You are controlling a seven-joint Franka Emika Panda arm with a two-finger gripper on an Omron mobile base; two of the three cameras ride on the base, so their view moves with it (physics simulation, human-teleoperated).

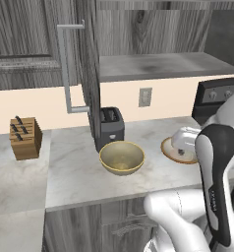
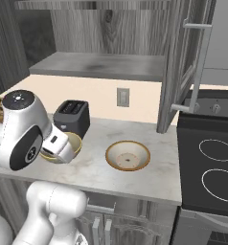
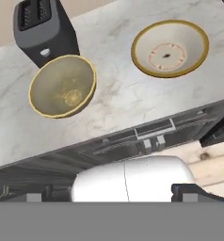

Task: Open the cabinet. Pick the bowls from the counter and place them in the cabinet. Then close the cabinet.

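The cabinet stands open, its two doors swung outward and its grey shelf bare. On the counter the deep olive-yellow bowl sits upright in front of the toaster. To its right is the wider tan-rimmed bowl, also upright. My gripper hangs above the counter's front edge and looks down on both bowls. It holds nothing, and its fingertips are wide apart. The hand partly covers the tan bowl in the left base view and the olive bowl in the right base view.
A black toaster stands just behind the olive bowl, under the left door. A wooden knife block sits far left. The black stovetop borders the counter on the right. A wall outlet is behind the bowls.
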